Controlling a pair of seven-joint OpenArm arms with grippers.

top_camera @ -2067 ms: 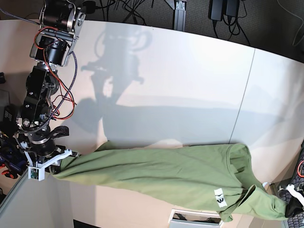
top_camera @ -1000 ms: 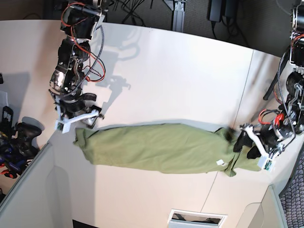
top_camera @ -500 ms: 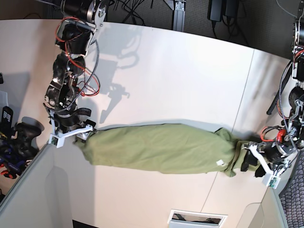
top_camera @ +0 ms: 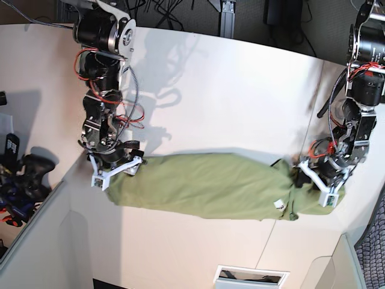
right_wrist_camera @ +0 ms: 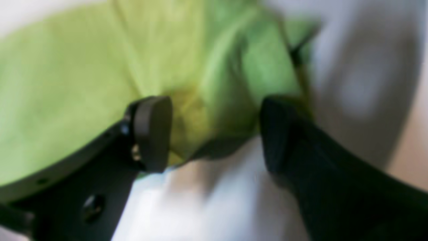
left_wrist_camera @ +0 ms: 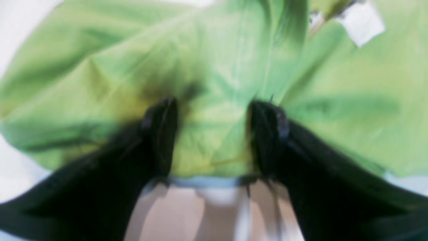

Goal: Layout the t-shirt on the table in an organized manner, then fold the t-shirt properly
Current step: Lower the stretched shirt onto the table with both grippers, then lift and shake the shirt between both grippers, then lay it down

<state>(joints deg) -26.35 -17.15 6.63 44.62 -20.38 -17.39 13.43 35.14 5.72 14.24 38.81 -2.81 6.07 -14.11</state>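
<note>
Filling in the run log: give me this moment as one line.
t-shirt: bunched lengthwise on table | left hand: open over shirt's end | right hand: open over opposite end | fold: not started

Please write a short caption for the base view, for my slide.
Two open pincers, left and right, at opposite ends of the t-shirt on the table.

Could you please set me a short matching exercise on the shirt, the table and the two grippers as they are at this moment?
Things:
1. t-shirt
2. table
3. left gripper
4. right gripper

Descriptions:
A. white, with a thin dark seam
B. open, at the shirt's end with the white tag
C. green, lying in a long bunched strip
D. open, at the shirt's other end

Pairs: 1-C, 2-A, 3-B, 4-D
</note>
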